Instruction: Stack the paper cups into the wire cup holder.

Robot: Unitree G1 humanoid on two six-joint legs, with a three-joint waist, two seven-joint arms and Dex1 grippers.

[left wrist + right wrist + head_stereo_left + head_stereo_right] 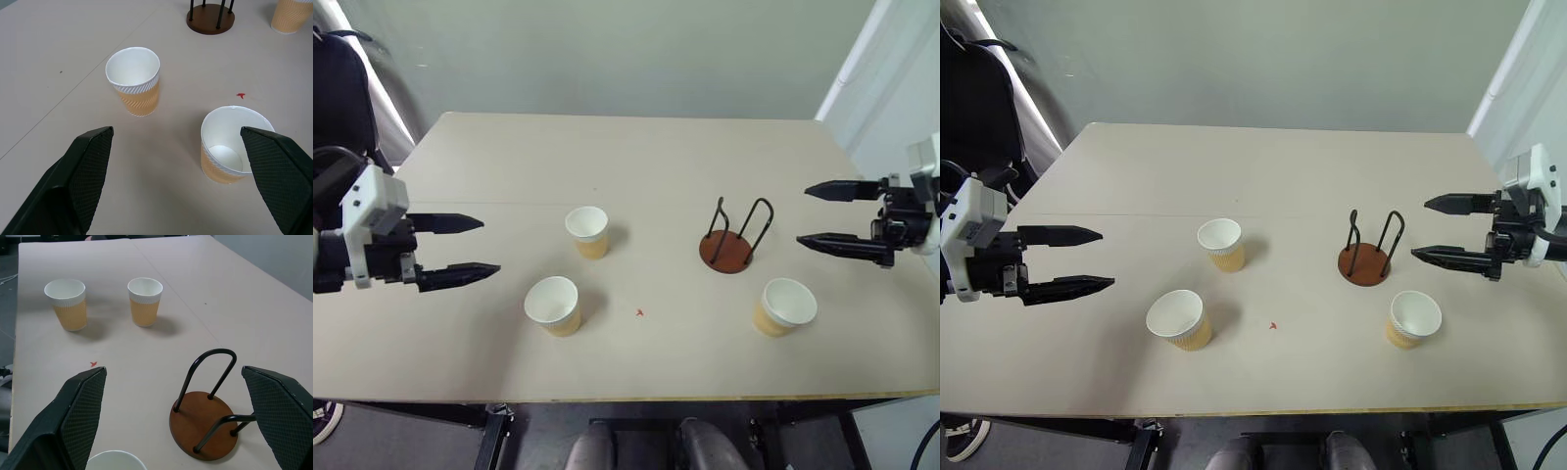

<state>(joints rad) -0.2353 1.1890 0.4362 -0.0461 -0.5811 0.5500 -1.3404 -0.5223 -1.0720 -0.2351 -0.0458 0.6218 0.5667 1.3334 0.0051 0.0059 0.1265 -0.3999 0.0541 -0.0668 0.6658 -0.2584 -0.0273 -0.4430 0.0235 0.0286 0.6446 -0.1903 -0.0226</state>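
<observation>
No writing or brand can be made out on anything here; the cups are plain, ribbed tan outside and white inside.

Three paper cups are seen standing upright, mouths up, on the pale table (636, 157). The far cup (587, 231) is set left of centre, with the near cup (553, 305) just in front of it and slightly further left. The third cup (784, 306) is placed on the right side, just in front of the holder. All three appear to be empty, though only the near cup's bare white bottom is properly shown, in the left wrist view.

The holder (728, 252) is found right of centre: a reddish-brown disc with two black wire loops rising from it. Nothing is held inside it, and no cup is touching it.

A small red mark (639, 313) is spotted on the table between the near cup and the third cup.

The left gripper (475, 248) is held above the table's left edge, fingers spread wide, nothing between them, pointed toward the two left cups. The right gripper (813, 213) is held at the right edge, likewise spread wide and empty, aimed at the holder and well apart from it.
</observation>
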